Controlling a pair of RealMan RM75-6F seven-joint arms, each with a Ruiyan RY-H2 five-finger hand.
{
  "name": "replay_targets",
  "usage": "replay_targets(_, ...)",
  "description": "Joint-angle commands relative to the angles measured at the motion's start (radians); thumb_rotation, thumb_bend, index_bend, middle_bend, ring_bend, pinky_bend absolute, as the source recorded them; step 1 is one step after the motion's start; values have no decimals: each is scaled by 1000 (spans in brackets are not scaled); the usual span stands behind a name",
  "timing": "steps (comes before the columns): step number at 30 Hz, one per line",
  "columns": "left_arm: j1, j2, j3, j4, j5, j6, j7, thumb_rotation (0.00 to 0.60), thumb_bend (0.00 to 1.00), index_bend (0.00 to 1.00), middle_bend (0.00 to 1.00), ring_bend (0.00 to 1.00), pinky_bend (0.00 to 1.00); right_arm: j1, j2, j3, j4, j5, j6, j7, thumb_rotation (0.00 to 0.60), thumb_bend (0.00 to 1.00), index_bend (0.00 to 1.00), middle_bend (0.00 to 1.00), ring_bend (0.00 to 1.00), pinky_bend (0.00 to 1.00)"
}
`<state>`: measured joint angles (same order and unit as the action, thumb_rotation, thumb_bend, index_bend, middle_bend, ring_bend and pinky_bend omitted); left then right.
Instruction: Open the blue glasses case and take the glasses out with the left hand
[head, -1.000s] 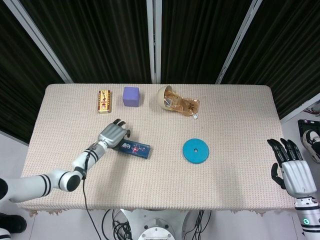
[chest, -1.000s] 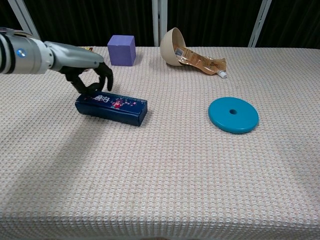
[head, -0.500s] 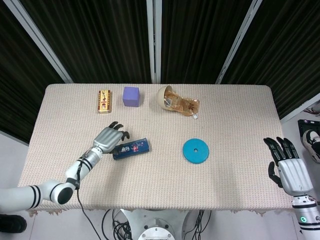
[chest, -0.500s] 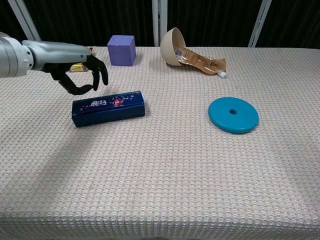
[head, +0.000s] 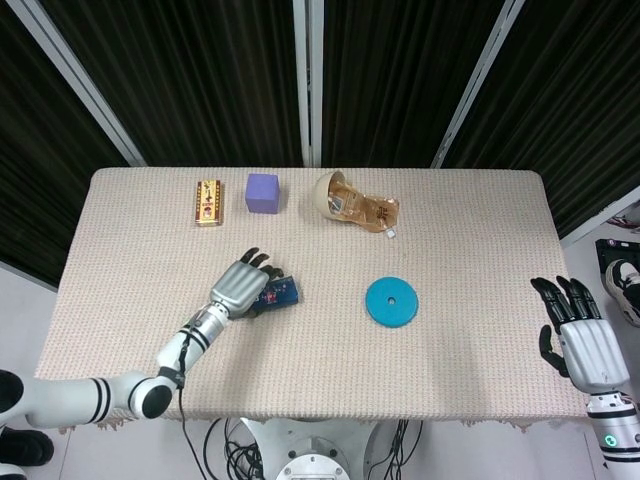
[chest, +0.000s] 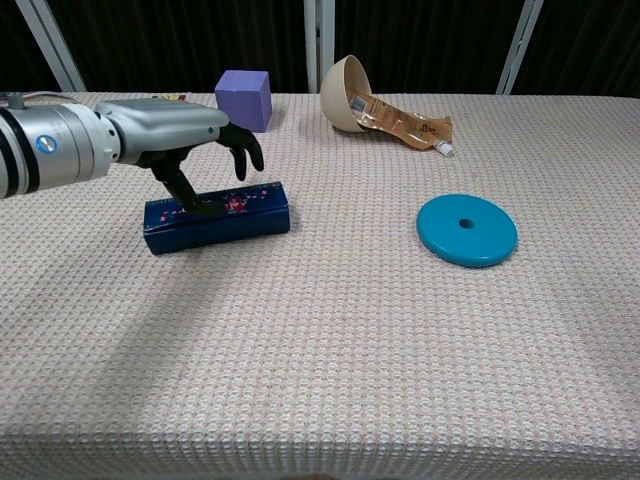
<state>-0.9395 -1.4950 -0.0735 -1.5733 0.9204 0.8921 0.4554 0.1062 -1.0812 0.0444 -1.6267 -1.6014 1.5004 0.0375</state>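
The blue glasses case (chest: 232, 213) lies closed on the table left of centre, long side roughly across the table; no glasses show. My left hand (chest: 188, 133) hovers over its left half, fingers apart, one fingertip (chest: 190, 200) reaching down onto the lid. From the head view the left hand (head: 243, 285) covers most of the case (head: 282, 292), so only its right end shows. My right hand (head: 584, 344) hangs open off the table's front right corner, holding nothing; the chest view does not show it.
A teal disc (chest: 466, 230) lies right of the case. Along the back stand a purple cube (chest: 244, 100), a gold box (head: 208, 202), and a tipped beige bowl (chest: 342, 93) with a brown packet (chest: 405, 122) spilling from it.
The case swung round from slanting one way to nearly straight. My left hand lifted off it, then moved right and now sits over the case, touching its lid. The right hand barely shifted.
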Motion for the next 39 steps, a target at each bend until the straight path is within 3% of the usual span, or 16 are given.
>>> replay_targets(1, 8, -2, 7, -14, -8, 15, 20, 600, 312, 165, 216, 70, 19, 0, -2, 0, 4, 0, 1, 4, 600, 698, 0, 123, 0, 0)
replay_targets(6, 22, -7, 16, -31, 14, 51, 45, 599, 280, 59, 115, 2, 14, 3, -5, 0, 9, 1, -3, 7, 600, 680, 0, 126, 0, 0)
replay_targets(16, 38, -22, 38, 0, 34, 52, 82, 600, 272, 17, 40, 0, 0, 6, -4, 1, 3, 2, -6, 3, 600, 680, 0, 128, 0, 0)
replay_targets(23, 50, -34, 32, 63, 10, 56, 103, 600, 271, 19, 43, 0, 0, 6, -3, 0, -4, 6, -8, -3, 600, 680, 0, 132, 0, 0)
replay_targets(27, 52, -24, 17, 92, -7, 37, 89, 600, 268, 43, 83, 0, 0, 6, -3, -1, -7, 8, -11, -8, 600, 680, 0, 133, 0, 0)
replay_targets(33, 55, 16, -2, 53, 22, -27, -5, 600, 268, 176, 162, 0, 0, 5, -4, -1, -9, 9, -11, -12, 600, 680, 0, 132, 0, 0)
replay_targets(39, 47, 22, -2, 64, 54, -52, -19, 600, 332, 231, 206, 0, 0, 5, -5, -2, -6, 11, -11, -9, 600, 680, 0, 133, 0, 0)
